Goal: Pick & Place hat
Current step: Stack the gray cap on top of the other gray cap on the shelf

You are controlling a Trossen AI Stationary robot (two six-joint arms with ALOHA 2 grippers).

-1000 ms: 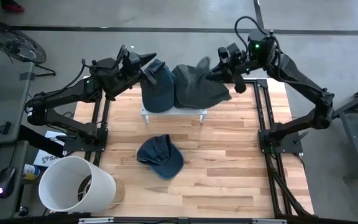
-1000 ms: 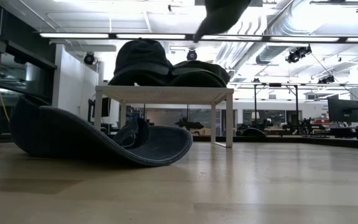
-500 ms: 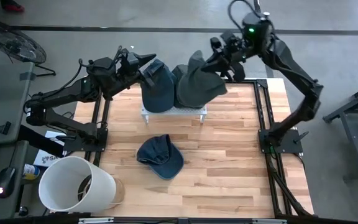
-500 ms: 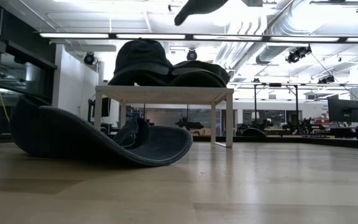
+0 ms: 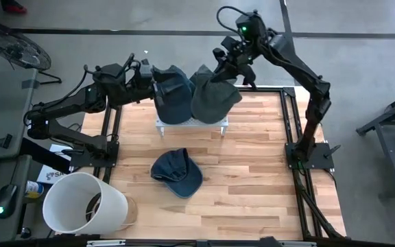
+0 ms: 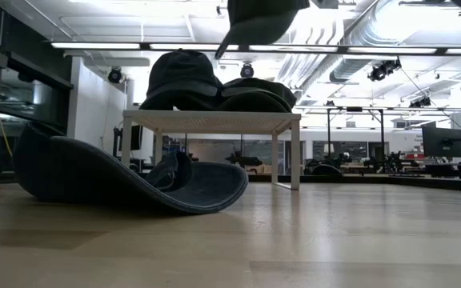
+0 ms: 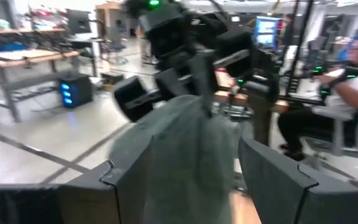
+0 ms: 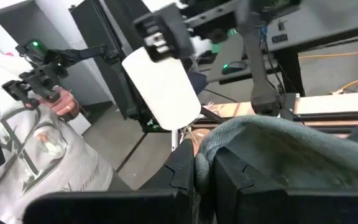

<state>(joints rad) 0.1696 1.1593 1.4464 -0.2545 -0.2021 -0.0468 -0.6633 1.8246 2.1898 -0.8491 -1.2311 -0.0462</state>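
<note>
A grey-green hat (image 5: 214,96) hangs from my right gripper (image 5: 219,68), which is shut on it, high above the right half of the white stand (image 5: 192,124); the low view shows it at the top (image 6: 258,18). Two dark hats sit on the stand by their open undersides, one on the left (image 6: 184,78) and one on the right (image 6: 256,94). A blue hat (image 5: 177,171) lies on the table nearer the front. My left gripper (image 7: 176,168) is open, high over the stand's far left, pointing level at the hanging hat. My right gripper pinches the grey-green hat's far edge (image 8: 213,149) between its two shut fingers, coming about level from the table's far right. The hat hangs below and in front of the fingers, clear of the stand, its brim (image 6: 224,46) drooping.
A white bucket (image 5: 84,202) stands at the near left corner. Black frame rails (image 5: 288,116) run along both table sides. A person (image 8: 36,149) stands beyond the table, and another sits at a desk (image 7: 353,74). Bare wood (image 5: 252,192) lies at the near right.
My right gripper has swung along the far edge toward the table's left and turned, carrying the grey-green hat a little to the left above the stand's right half. The hat has dropped further into the low view. My left gripper has turned a little on the spot.
</note>
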